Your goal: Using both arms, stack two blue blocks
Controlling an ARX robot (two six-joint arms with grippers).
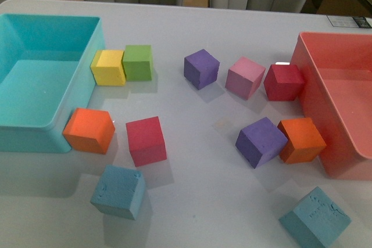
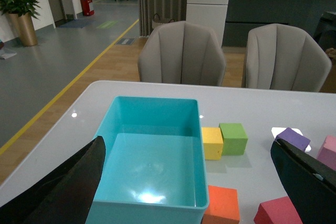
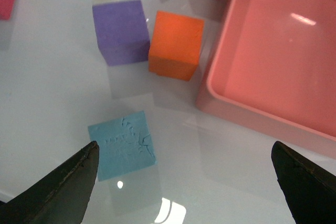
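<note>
Two sky-blue foam cubes (image 1: 118, 191) (image 1: 315, 219) sit well apart on the white surface (image 1: 197, 207), nothing stacked yet, while the left gripper (image 2: 187, 148) and right gripper (image 3: 185, 150) both gape wide, empty.

Right blue block (image 1: 315, 220) cropped at front view's bottom; turquoise bin (image 1: 29, 135), pink bin (image 1: 343, 169) at its sides

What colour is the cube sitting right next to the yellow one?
The cube is green, clearest in the front view.
</note>
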